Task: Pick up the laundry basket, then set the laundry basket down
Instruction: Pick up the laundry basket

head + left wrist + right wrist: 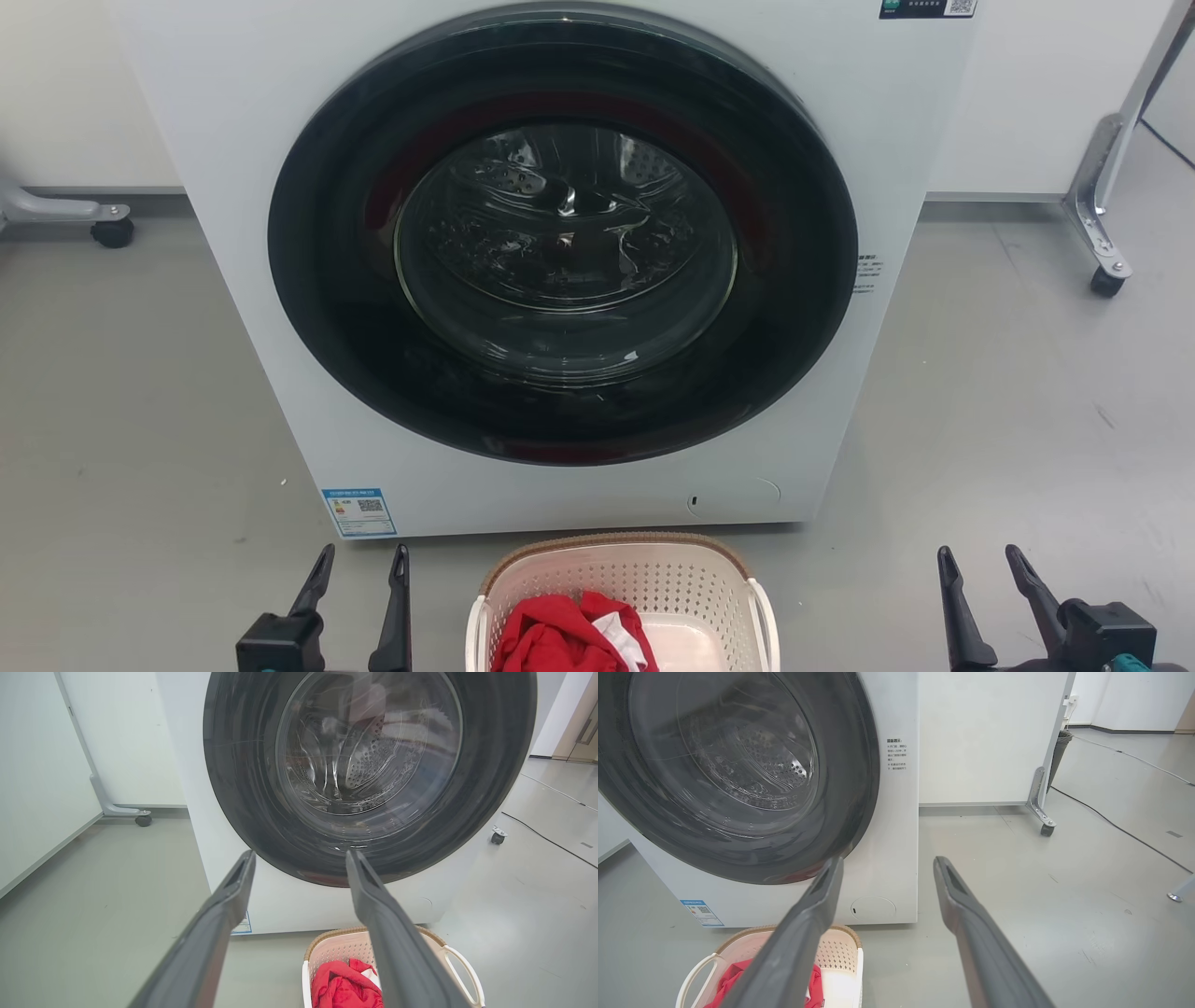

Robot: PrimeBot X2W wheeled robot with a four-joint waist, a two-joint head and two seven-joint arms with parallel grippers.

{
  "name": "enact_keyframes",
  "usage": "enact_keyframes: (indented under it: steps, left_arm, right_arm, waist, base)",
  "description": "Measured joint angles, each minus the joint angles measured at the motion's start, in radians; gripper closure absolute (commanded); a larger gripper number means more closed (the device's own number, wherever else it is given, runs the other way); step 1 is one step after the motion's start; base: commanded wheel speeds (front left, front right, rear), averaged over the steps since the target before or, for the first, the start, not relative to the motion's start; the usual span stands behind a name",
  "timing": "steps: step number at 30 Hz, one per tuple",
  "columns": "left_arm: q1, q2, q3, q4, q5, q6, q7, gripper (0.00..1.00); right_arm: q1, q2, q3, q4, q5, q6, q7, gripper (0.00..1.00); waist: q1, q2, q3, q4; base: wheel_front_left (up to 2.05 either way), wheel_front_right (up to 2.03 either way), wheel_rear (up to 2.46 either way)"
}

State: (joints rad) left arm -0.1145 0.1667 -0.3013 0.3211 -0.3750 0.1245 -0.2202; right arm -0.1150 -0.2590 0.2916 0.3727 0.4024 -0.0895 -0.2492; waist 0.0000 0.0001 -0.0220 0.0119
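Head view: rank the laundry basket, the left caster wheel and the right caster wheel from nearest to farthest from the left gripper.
1. laundry basket, just right of the left gripper.
2. left caster wheel, back left.
3. right caster wheel, back right.

Laundry basket (621, 574) running off bottom edge, near part going missing. Red cloth (551, 639) hiding basket floor beneath. Washing machine (224, 187) getting cropped at top. Blue sticker (359, 511) print showing too small to read. Left gripper (301, 858) finger (402, 961) blocking basket's middle.
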Motion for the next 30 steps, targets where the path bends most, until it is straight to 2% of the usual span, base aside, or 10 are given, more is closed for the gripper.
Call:
enact_keyframes:
  steps: [22,30]
  left_arm:
    - [0.017,-0.017,0.023,-0.002,0.029,0.000,0.026,0.00]
    - [0.019,-0.019,0.030,-0.026,0.036,0.000,0.034,0.00]
  right_arm:
    - [0.001,0.001,-0.001,0.000,-0.008,0.000,0.000,0.00]
    - [0.000,0.001,-0.003,-0.017,-0.016,0.000,0.000,0.00]
  waist:
    - [0.0000,0.0000,0.013,0.002]
    - [0.0000,0.0000,0.050,0.004]
  base:
    - [0.00,0.00,0.00]
    - [0.00,0.00,0.00]
